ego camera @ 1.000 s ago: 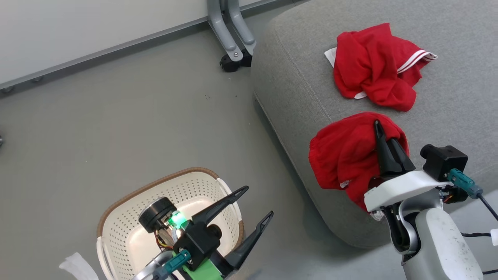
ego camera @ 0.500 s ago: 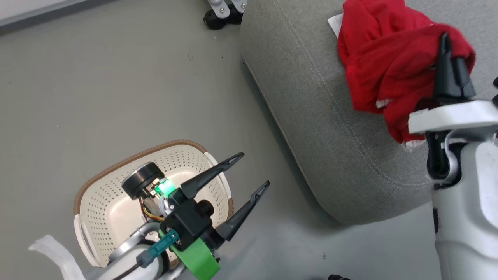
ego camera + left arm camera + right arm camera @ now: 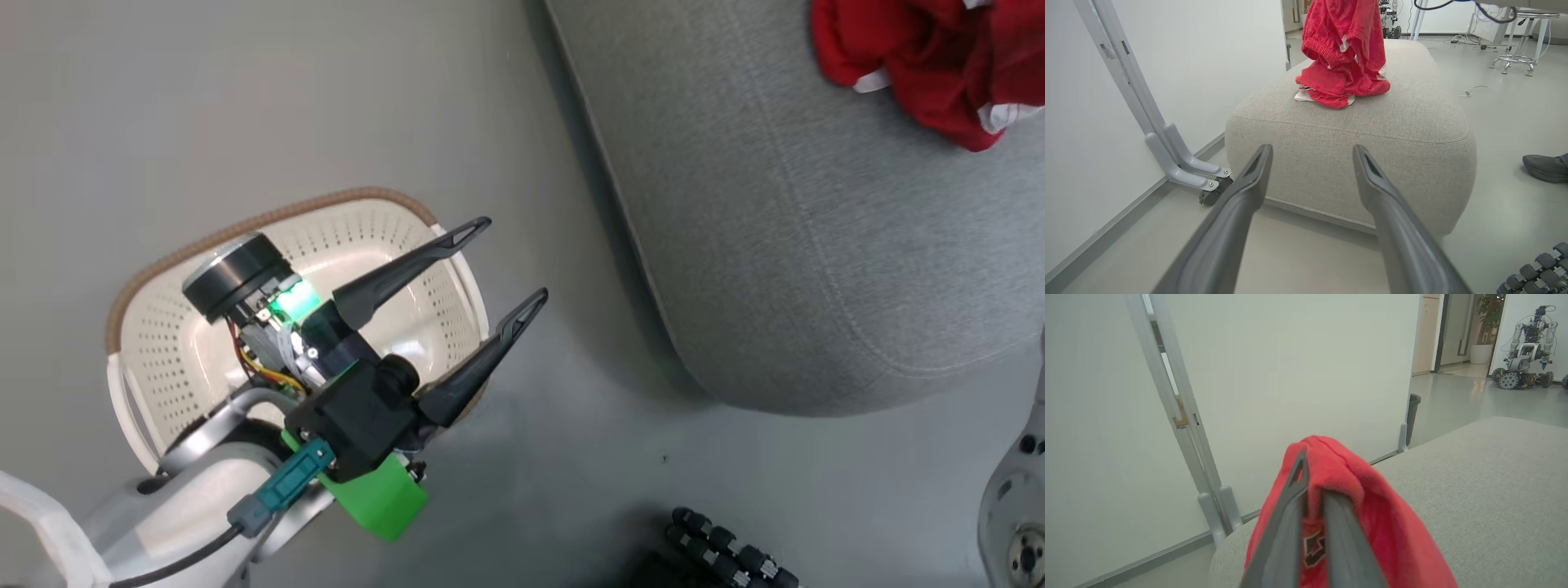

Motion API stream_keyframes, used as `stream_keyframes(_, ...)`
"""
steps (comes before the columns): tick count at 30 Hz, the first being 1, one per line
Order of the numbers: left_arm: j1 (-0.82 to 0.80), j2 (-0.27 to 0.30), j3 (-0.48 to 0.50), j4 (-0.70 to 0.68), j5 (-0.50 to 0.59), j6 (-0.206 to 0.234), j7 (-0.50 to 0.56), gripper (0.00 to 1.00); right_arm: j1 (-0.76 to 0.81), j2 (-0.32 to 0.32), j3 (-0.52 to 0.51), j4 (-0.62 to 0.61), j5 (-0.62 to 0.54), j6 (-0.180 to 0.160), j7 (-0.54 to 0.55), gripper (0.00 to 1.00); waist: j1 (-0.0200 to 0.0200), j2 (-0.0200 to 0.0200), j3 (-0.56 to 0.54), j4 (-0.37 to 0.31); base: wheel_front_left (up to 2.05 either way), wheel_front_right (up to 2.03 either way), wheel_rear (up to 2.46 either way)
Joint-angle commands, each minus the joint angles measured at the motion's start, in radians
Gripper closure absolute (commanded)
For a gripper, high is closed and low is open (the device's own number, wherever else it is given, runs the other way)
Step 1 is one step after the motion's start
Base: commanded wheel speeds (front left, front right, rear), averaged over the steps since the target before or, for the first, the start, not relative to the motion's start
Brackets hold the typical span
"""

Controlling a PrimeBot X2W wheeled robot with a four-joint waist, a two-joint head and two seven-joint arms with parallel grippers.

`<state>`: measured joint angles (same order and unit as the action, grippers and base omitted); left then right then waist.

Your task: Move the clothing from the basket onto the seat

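The cream basket (image 3: pixel 163 351) stands on the floor at the lower left; what shows of its inside holds no garment. My left gripper (image 3: pixel 510 259) hovers over its right rim, open and holding nothing; in the left wrist view the left gripper (image 3: pixel 1311 149) points at the grey seat (image 3: pixel 1351 122). One red garment (image 3: pixel 1339 83) lies on the seat, and a second red garment (image 3: pixel 1347 28) hangs just above it. My right gripper (image 3: pixel 1314 486) is shut on that second garment (image 3: pixel 1372 522), whose dark-and-white logo shows between the fingers. Red clothing (image 3: pixel 922 49) lies at the seat's (image 3: pixel 816 245) top right.
A whiteboard stand's grey wheeled foot (image 3: pixel 1184 167) stands left of the seat. A person's dark shoe (image 3: pixel 1543 167) rests on the floor to the seat's right. My base's black wheel (image 3: pixel 718 555) shows at the bottom. Another robot (image 3: pixel 1523 367) stands far off.
The head camera has tilted and shifted. My right gripper has carried its red garment up and farther over the seat, above the first garment. The left gripper stays open above the basket.
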<state>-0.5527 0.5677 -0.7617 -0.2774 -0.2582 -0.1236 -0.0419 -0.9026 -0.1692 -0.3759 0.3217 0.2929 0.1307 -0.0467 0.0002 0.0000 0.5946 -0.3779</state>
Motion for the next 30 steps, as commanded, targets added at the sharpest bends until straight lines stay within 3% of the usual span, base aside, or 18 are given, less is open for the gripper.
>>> stream_keyframes(1,-0.029,0.015,-0.001,-0.006,0.005,-0.003,0.001,0.0,-0.029,-0.007,-0.008,0.039,0.003,0.0,-0.005,1.0,-0.0002,0.0,0.142,0.05,0.0,0.0,0.0)
stream_keyframes(8,-0.084,0.047,-0.023,-0.021,0.011,-0.006,-0.001,0.0,-0.116,-0.031,-0.033,0.293,-0.004,0.0,-0.051,1.0,-0.0002,0.0,0.23,0.074,0.0,0.0,0.0)
stream_keyframes(15,-0.09,0.046,-0.035,0.006,-0.002,-0.006,-0.022,0.0,-0.111,-0.035,-0.025,0.468,-0.013,0.0,-0.141,1.0,-0.0002,0.0,0.213,0.075,0.0,0.0,0.0)
stream_keyframes(16,-0.088,0.042,-0.037,0.012,-0.005,-0.006,-0.025,0.0,-0.1,-0.033,-0.016,0.485,-0.004,0.0,-0.153,0.72,-0.0002,0.0,0.203,0.075,0.0,0.0,0.0)
stream_keyframes(17,-0.084,0.038,-0.039,0.017,-0.006,-0.005,-0.032,0.0,-0.082,-0.033,-0.006,0.495,-0.004,0.0,-0.166,0.24,-0.0002,0.0,0.191,0.075,0.0,0.0,0.0)
stream_keyframes(18,-0.08,0.034,-0.041,0.024,-0.008,-0.003,-0.034,0.0,-0.069,-0.033,0.0,0.503,-0.001,0.0,-0.175,0.0,-0.0002,0.0,0.18,0.074,0.0,0.0,0.0)
stream_keyframes(24,-0.038,0.006,-0.057,0.076,-0.028,0.013,-0.074,0.0,0.044,-0.042,0.03,0.465,-0.006,0.0,-0.215,0.0,-0.0002,0.0,0.076,0.07,0.0,0.0,0.0)
stream_keyframes(30,0.01,-0.032,-0.07,0.133,-0.055,0.037,-0.115,0.0,0.206,-0.008,0.037,0.299,-0.032,0.0,-0.219,0.0,-0.0002,0.0,-0.044,0.071,0.0,0.0,0.0)
